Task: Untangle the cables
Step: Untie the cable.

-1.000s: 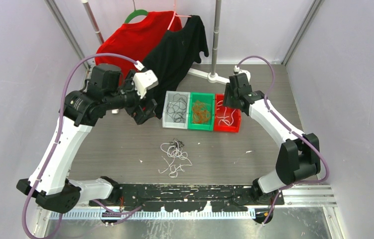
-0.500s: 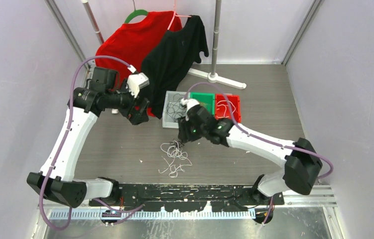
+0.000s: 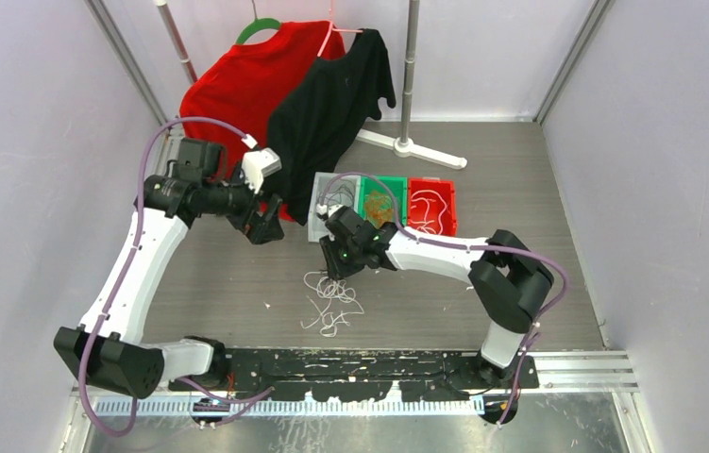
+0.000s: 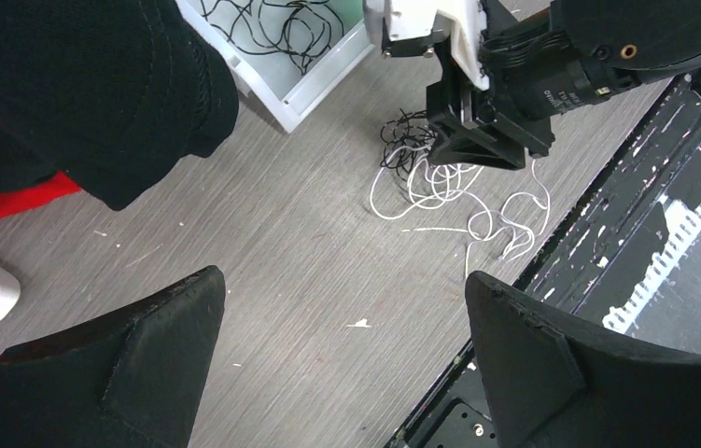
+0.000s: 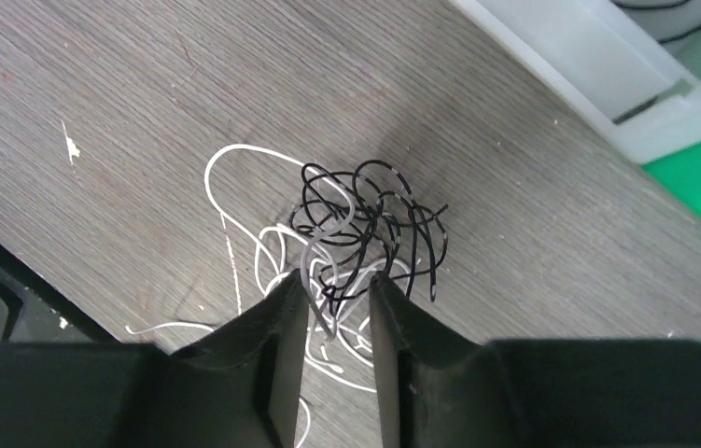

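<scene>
The cables [image 3: 333,302] lie loose on the table in front of the bins: white loops with a small black tangle [image 5: 370,210] at their far end. My right gripper [image 5: 339,282] is down at that tangle, its jaws a narrow gap apart, with grey-white and black strands running between the fingers. From above, the right gripper [image 3: 337,268] covers the pile's top edge. My left gripper [image 3: 263,229] hovers to the left of the pile, wide open and empty. The left wrist view shows the left gripper [image 4: 342,280] over bare table, with the cables [image 4: 440,191] ahead of it.
Behind the pile stand a white bin [image 3: 318,238] with black cords, a green bin [image 3: 383,179] with orange-brown cords and a red bin [image 3: 430,182] with white cords. A red shirt [image 3: 237,85] and black shirt [image 3: 341,94] hang at the back left. A stand's foot [image 3: 416,149] lies behind.
My right arm swung from over the red bin across to the cable pile and came down on it; its jaws have narrowed. The left arm drew back slightly to the left.
</scene>
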Robot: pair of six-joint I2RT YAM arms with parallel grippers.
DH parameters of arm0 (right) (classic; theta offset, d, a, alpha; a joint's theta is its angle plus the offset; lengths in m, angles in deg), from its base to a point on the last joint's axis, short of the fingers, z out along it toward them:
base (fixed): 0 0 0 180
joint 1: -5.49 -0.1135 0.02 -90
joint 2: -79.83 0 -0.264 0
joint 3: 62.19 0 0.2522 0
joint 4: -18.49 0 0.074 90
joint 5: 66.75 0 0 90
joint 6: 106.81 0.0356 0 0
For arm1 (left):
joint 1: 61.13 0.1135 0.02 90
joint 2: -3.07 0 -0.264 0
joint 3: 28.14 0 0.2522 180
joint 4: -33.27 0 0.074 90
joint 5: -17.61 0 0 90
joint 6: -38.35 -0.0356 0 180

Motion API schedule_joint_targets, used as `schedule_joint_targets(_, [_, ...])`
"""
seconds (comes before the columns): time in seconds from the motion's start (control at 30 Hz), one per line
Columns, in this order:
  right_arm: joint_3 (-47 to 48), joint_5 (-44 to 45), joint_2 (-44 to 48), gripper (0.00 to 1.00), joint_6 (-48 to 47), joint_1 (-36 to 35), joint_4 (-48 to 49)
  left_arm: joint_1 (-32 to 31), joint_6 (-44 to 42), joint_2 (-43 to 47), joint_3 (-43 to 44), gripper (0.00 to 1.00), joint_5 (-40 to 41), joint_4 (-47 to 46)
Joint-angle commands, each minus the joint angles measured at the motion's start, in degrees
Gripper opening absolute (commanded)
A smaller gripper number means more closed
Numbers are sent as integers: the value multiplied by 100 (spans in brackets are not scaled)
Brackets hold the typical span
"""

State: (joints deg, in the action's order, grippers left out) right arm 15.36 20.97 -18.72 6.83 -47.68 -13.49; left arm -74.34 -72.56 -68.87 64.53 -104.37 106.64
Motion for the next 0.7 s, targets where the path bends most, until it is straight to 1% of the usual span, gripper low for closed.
schedule_joint_targets(0.0, [397,-78,-34,28,-114,0,298,73,97,236,-97,99,-276,-324])
schedule_joint_targets(0.1, [430,-70,132,13,-135,0,294,74,34,282,-255,99,-277,-399])
schedule_joint_targets(0.17, [433,-88,313,8,-162,2,251,73,-51,358,-383,99,-313,-470])
schedule_joint_targets(0.3, [370,-331,777,8,-186,0,208,73,-303,513,-617,100,-474,-543])
schedule_joint_targets(0.37, [330,-523,1010,7,-138,5,279,75,-589,590,-732,100,-657,-449])
schedule_joint_targets(0.5, [325,-994,1460,5,-42,13,445,74,-928,785,-982,100,-868,-363])
schedule_joint_targets(0.67, [377,-1692,1965,3,24,26,738,30,-1426,1255,-1241,97,-1420,-393])
